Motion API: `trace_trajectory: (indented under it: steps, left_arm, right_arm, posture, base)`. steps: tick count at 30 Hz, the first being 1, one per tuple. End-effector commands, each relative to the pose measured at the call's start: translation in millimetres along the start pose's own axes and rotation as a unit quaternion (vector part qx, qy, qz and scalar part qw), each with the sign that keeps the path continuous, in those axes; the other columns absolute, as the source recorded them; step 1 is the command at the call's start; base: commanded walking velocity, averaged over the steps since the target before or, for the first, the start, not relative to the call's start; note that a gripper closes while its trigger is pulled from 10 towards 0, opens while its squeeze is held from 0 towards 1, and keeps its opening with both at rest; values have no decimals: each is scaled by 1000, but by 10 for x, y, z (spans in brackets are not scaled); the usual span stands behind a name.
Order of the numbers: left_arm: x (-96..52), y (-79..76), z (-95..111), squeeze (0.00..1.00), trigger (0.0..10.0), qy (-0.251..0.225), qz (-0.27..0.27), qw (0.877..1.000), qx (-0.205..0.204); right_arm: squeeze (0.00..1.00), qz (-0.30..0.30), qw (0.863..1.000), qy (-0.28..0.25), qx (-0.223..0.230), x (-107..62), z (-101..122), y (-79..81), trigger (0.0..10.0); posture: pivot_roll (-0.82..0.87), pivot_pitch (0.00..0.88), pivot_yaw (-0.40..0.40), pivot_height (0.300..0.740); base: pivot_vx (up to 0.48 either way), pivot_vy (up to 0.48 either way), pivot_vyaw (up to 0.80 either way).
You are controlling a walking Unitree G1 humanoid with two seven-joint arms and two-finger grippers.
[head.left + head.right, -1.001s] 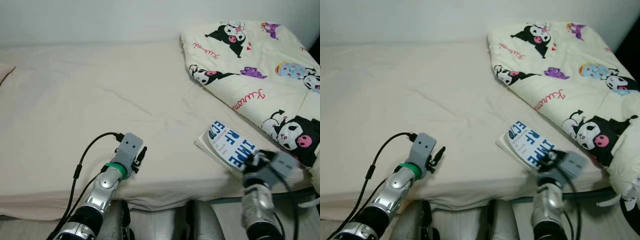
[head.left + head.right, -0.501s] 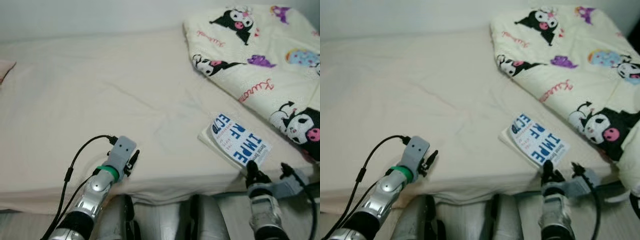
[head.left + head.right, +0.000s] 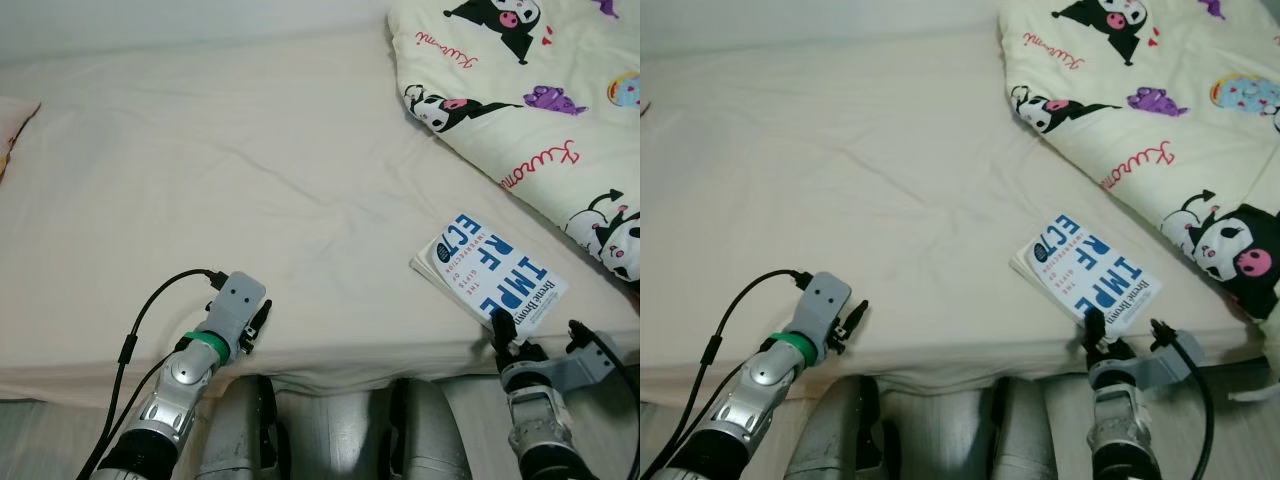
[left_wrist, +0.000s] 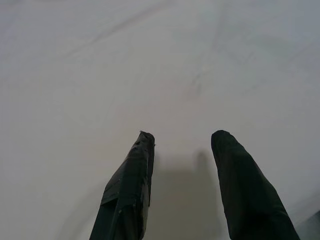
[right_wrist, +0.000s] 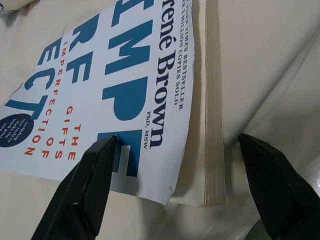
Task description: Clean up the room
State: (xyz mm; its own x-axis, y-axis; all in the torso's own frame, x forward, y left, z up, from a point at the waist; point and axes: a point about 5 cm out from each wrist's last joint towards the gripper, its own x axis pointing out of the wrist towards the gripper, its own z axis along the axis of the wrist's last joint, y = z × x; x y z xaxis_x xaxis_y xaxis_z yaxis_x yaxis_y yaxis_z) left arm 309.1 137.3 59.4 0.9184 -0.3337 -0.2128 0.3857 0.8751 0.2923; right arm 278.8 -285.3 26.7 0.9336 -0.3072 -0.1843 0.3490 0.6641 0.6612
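1. Left eye view: I am looking down on the bed [image 3: 250, 180]. The book [image 3: 490, 281] is lying flat at about 4 o'clock in the frame, close to the bed's near edge and just beside the quilt [image 3: 540, 100], which is covering the 1 to 3 o'clock corner. My right gripper [image 3: 536, 338] is sitting at 5 o'clock, just below the book's near corner, with its fingers spread. My left gripper [image 3: 258, 325] is resting over the bed edge at 7 o'clock, well apart from the book.

2. Right eye view: I am seeing the same layout. One right finger [image 3: 1093, 326] is lying against the book's near corner, the other is standing off to the side of it.

3. Left wrist view: the left gripper's fingers [image 4: 129, 190] are standing parted above bare sheet [image 4: 160, 65] and holding nothing.

4. Right wrist view: the spread fingers [image 5: 85, 190] are flanking the book's near corner, cover facing up, page edge [image 5: 214, 115] showing between them. Nothing is pinched yet.

5. My judgement: I am lining up a grasp on the book. To do it well I should be sliding one finger under the page block and the other over the cover, going in deep before closing, because a shallow corner pinch may let the pages fan out.
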Motion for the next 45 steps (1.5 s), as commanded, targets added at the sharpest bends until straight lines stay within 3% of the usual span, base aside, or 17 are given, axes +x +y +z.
trace_trajectory:
  steps: [1, 2, 3, 4, 12, 27, 35, 45]
  left_arm:
    - [-80, 10, -134, 0, 10000, 29, -2, 1000, 1]
    - [-84, 11, -135, 0, 10000, 29, -2, 1000, 1]
    - [-91, 14, -138, 0, 10000, 30, -1, 1000, 2]
    - [-95, 15, -139, 0, 10000, 31, -1, 1000, 1]
    - [-98, -23, -128, 0, 10000, 34, -5, 999, 0]
    - [-64, -78, -120, 0, 10000, 36, -9, 999, -1]
    - [-24, -129, -113, 0, 10000, 38, -14, 999, 1]
    - [-11, -133, -116, 0, 10000, 40, -12, 999, -1]
  right_arm:
    - [353, 24, 999, 37, 9, -3, -135, 65, 9020]
    - [353, 31, 999, 40, 8, 5, -138, 85, 9020]
    - [314, 47, 998, 40, 2, 26, -140, 150, 3137]
    - [294, 60, 998, 38, 2, 39, -135, 190, 0]
    - [275, 120, 992, 32, 1, 64, -138, 356, 0]
    - [275, 157, 987, 26, 5, -23, -244, 455, 0]
    - [271, 178, 983, -29, 30, -23, -22, 527, 0]
    - [271, 179, 983, -20, 42, 35, -6, 555, 0]
  posture:
    - [74, 240, 181, 612]
    - [74, 240, 181, 612]
    - [75, 239, 180, 612]
    - [74, 237, 178, 612]
    - [59, 231, 174, 612]
    - [37, 212, 162, 612]
    - [11, 187, 157, 612]
    - [18, 175, 152, 612]
  base:
    - [0, 0, 0]
    - [0, 0, 0]
    - [0, 0, 0]
    - [0, 0, 0]
    - [0, 0, 0]
    - [0, 0, 0]
    - [0, 0, 0]
    - [0, 0, 0]
